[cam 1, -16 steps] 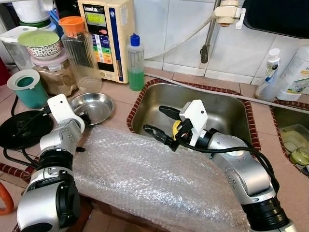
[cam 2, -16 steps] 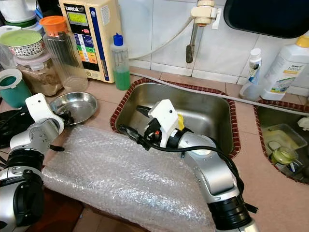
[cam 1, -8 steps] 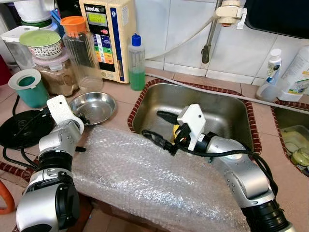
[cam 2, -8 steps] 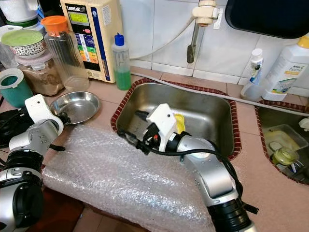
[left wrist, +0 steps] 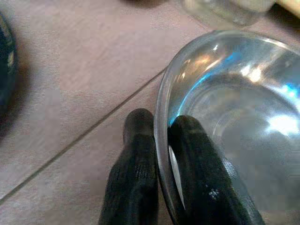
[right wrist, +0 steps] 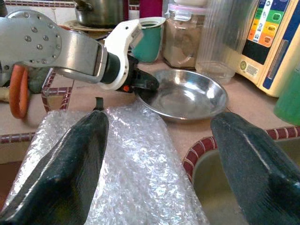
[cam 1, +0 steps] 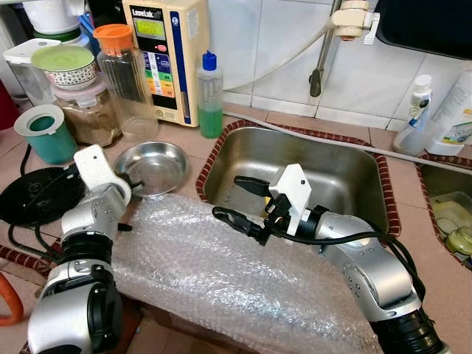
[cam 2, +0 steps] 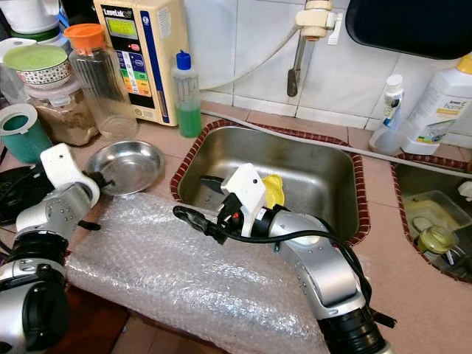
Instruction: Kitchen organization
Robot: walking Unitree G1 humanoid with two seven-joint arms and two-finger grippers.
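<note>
While left tool (left wrist: 159, 187) pinches steel bowl (cam 1: 156, 167) rim, right tool (cam 1: 240, 200) hangs spread over bubble wrap (cam 1: 221, 273), bowl to its left.

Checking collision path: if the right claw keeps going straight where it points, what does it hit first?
Likely the shallow round steel bowl, held at its rim by the left claw. The open right claw points at it over the bubble wrap sheet; depth uncertain.

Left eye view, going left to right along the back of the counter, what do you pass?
Teal cup → jar of brown powder → orange-lidded clear jug → cream wall appliance → green liquid bottle → faucet → small white bottle → large white detergent bottle.
</note>
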